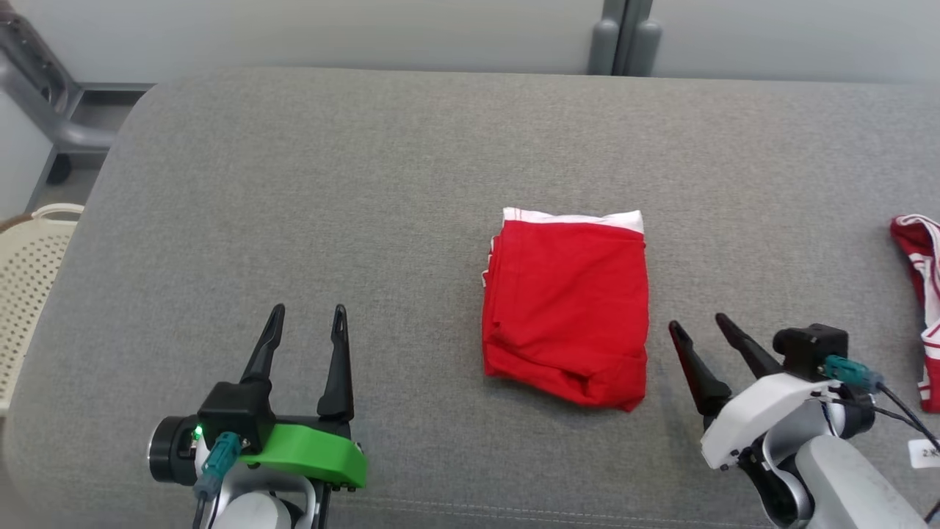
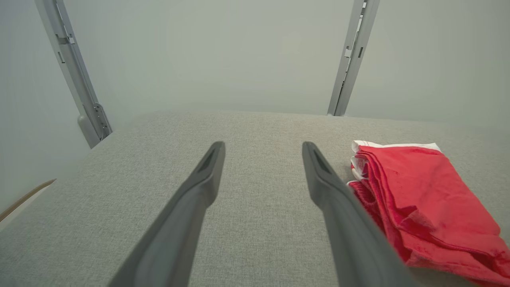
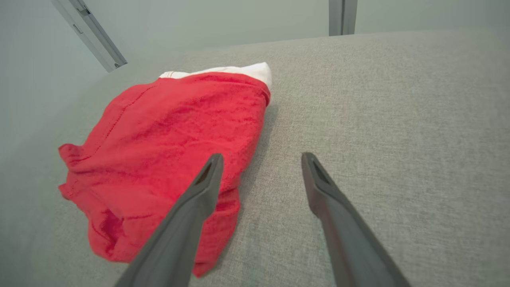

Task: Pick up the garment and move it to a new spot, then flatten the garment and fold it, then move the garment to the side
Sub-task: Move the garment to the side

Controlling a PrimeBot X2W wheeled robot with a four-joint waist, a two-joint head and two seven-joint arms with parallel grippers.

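A red garment [image 1: 565, 308] with a white band along its far edge lies folded into a compact rectangle on the grey fabric surface [image 1: 367, 184], a little right of centre. It also appears at the right of the left wrist view as the garment [image 2: 422, 199] and at the left of the right wrist view as the garment [image 3: 167, 151]. My left gripper [image 1: 307, 317] is open at the lower left, well apart from the cloth. My right gripper [image 1: 698, 325] is open just right of the garment's near corner, nothing between its fingers.
Another red and white cloth [image 1: 922, 294] lies at the right edge of the surface. A perforated cream basket [image 1: 29, 286] stands off the left side. Grey frame posts [image 1: 624, 37] rise behind the far edge.
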